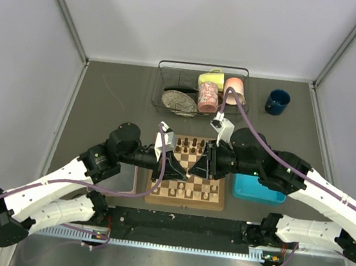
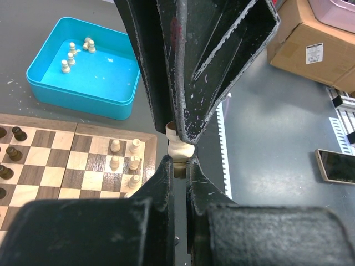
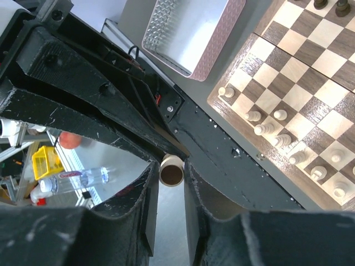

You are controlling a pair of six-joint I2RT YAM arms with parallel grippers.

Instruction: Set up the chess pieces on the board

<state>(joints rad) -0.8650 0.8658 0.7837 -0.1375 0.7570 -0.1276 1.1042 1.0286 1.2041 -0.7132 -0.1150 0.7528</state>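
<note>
The grey table (image 1: pixel 104 98) carries the board (image 1: pixel 182 202) directly beneath the left gripper (image 1: pixel 185 171) and right gripper (image 1: pixel 195 167). A blue tray (image 1: pixel 258 196) lies just right of the right gripper, a clear pinkish tray (image 3: pixel 216 47) left of the left one, and a wire basket (image 1: pixel 193 64) and a dark blue mug (image 1: pixel 277 101) beyond both

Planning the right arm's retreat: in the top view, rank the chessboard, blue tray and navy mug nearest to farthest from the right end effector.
From the right end effector:
1. Chessboard, directly beneath it.
2. Blue tray, beside the board's right edge.
3. Navy mug, far right, near the back wall.
</note>
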